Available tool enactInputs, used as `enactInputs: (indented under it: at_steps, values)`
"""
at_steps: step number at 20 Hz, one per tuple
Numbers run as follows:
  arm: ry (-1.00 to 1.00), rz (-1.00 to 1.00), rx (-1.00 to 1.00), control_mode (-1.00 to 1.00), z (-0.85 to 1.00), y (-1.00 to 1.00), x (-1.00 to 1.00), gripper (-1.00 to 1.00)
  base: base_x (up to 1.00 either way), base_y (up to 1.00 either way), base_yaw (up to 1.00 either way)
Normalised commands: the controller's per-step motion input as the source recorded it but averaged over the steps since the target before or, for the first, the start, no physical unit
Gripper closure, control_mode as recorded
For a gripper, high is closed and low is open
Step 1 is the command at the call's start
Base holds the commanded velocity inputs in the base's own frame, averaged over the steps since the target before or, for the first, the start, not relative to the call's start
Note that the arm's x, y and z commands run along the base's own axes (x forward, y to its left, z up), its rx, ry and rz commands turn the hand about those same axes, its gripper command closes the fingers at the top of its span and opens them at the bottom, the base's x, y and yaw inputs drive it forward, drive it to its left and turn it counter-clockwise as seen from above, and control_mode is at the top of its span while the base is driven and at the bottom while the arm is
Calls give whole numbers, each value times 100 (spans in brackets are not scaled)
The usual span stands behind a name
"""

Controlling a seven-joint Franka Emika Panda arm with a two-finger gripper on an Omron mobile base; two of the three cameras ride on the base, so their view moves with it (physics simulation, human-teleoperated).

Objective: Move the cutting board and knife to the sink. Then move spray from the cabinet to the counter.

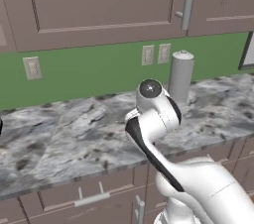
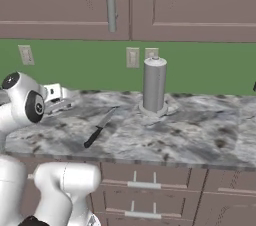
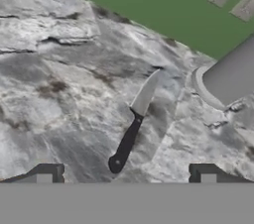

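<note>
Left base view: white arm (image 1: 163, 134) up from lower right, folded over the counter (image 1: 59, 134), grey-and-white marbled stone on taupe-brown drawers (image 1: 89, 196) with steel handles. Grey upright cylinder (image 1: 180, 77) at the back of the counter against the green wall (image 1: 84, 72), just right of a pair of wall outlets (image 1: 155, 54); a further single outlet (image 1: 32, 67) far left. Panelled upper cabinets (image 1: 99, 5) with a steel bar handle (image 1: 187, 0) above. Right base view: arm at lower left, gripper (image 2: 64, 104) low over the left part of the counter, jaws apart, nothing between them. Knife (image 2: 100, 127) flat on the stone, black handle toward the front edge, pale blade angled back and right toward the cylinder; knife right of the gripper and apart from it, near the cylinder's round base yet not touching. Hand view: looking down along the gripper, two dark fingertips (image 3: 44, 173) wide apart at the bottom, released, empty. Knife between and beyond the tips, handle end nearest, blade pointing away toward the green wall. Cylinder base at right, apart from the blade tip. Outlets at upper right corner. Counter bare around the knife.
</note>
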Motion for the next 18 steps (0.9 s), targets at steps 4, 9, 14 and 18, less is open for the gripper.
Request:
enactInputs:
  at_steps: [4, 9, 14, 18]
  values:
    - [4, -10, 33, -100, -31, -69, 18, -100, 0, 0, 0]
    - [1, -31, 29, -100, -45, -60, -28, -100, 0, 0, 0]
    - [11, -37, 12, -100, -49, -10, -12, -100, 0, 0, 0]
    - [22, -33, 5, -100, -44, 0, 0, -100, 0, 0, 0]
